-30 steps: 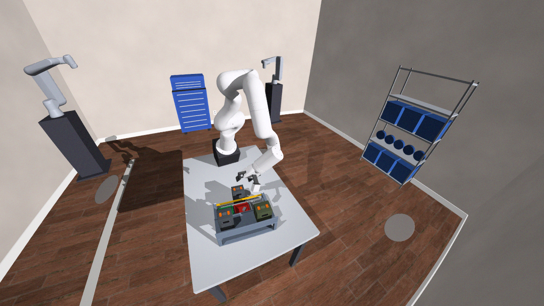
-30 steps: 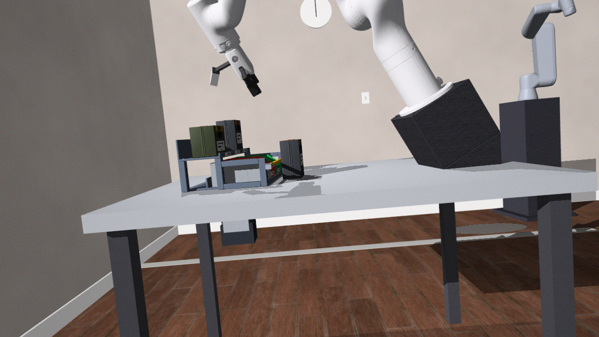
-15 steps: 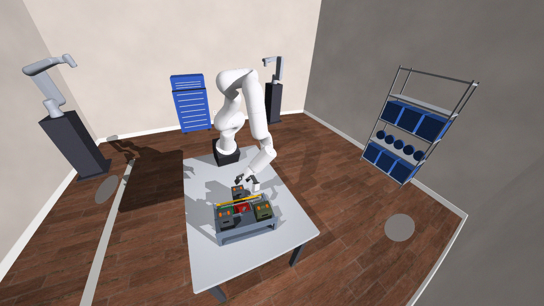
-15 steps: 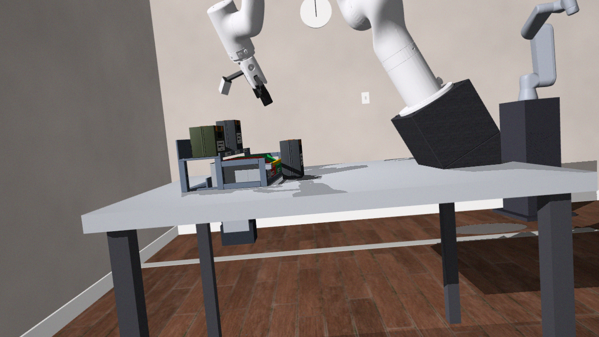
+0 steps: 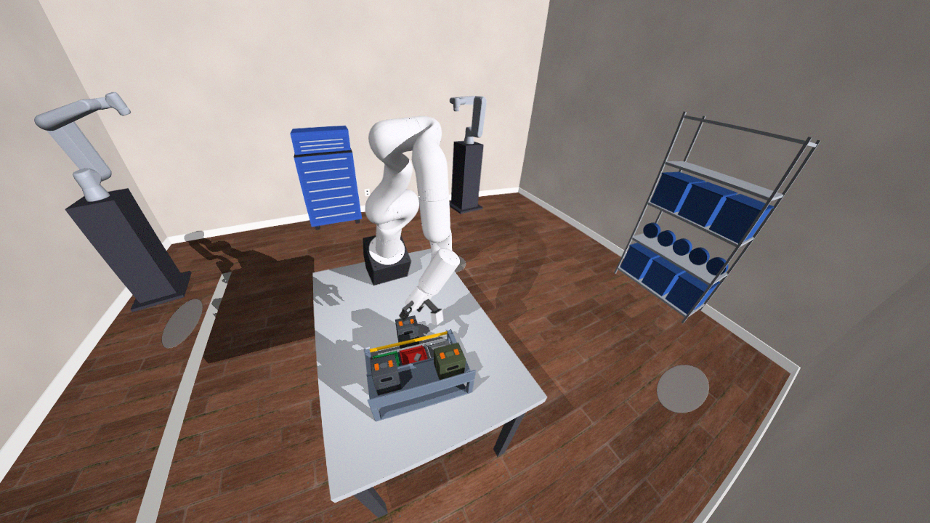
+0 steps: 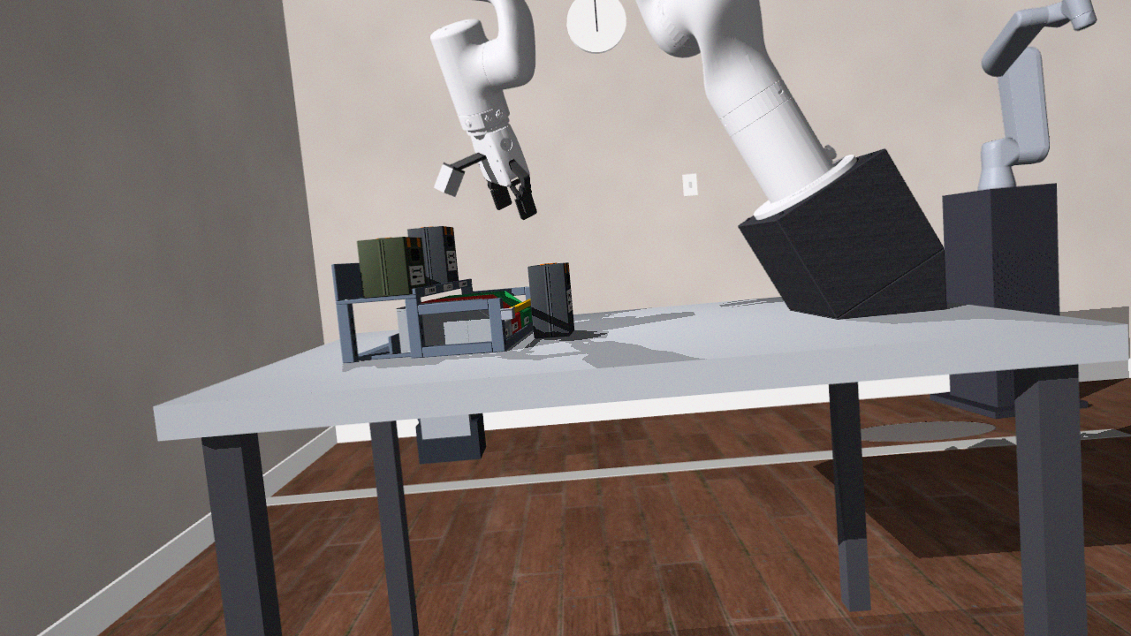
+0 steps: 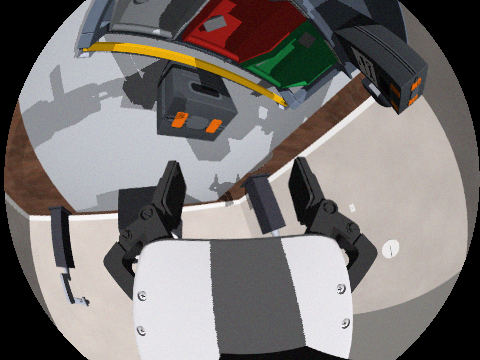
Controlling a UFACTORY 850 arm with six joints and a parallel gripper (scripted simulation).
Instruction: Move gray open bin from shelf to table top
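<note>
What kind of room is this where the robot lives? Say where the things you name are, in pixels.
Probably a robot workshop or lab: there's a white robot arm [image 5: 434,188] [image 6: 751,102] on a table, a blue tool cabinet [image 5: 328,188] against the wall, and a tall rack [image 5: 723,179] holding blue bins.

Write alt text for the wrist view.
The open tool points toward a dark case with orange latches on the table; beyond a yellow strip sit gray, red and green bins, with a second dark case at upper right.

Bright light throws hard-edged shadows across table and floor; the wrist view bows inside black corners.
</note>
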